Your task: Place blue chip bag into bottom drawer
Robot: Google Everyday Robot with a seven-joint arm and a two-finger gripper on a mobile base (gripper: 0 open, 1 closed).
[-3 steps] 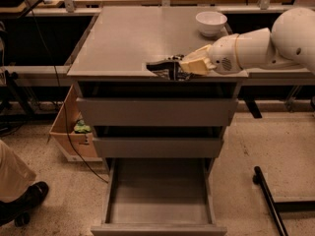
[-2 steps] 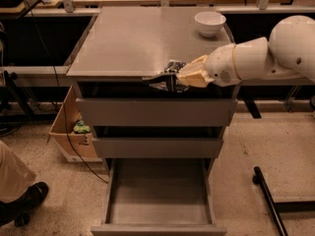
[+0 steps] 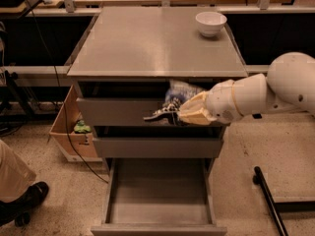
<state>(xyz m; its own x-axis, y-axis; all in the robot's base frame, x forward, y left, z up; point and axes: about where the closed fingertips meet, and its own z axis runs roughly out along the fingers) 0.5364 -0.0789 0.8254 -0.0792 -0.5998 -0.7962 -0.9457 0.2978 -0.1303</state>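
From my console I see the claw (image 3: 157,116) out in front of the grey cabinet, level with the top drawer's front (image 3: 115,111), on a white arm (image 3: 256,97) that reaches in from the right. It is closed on the blue chip bag (image 3: 183,91), which sticks up and back from the dark fingers (image 3: 153,117), its crinkled top just under the tabletop's near edge. The bag is in the air, off every surface. Below it the middle drawer (image 3: 157,147) sits nearly shut, and the bottom drawer (image 3: 158,195) is pulled out toward me, its shallow tray directly beneath the claw. On the tabletop (image 3: 142,43) a white bowl (image 3: 210,22) stands at the far right corner (well apart from the bag). Left of the cabinet there is an open cardboard box (image 3: 65,132) on the floor, and a dark shoe (image 3: 27,200) at the near left.
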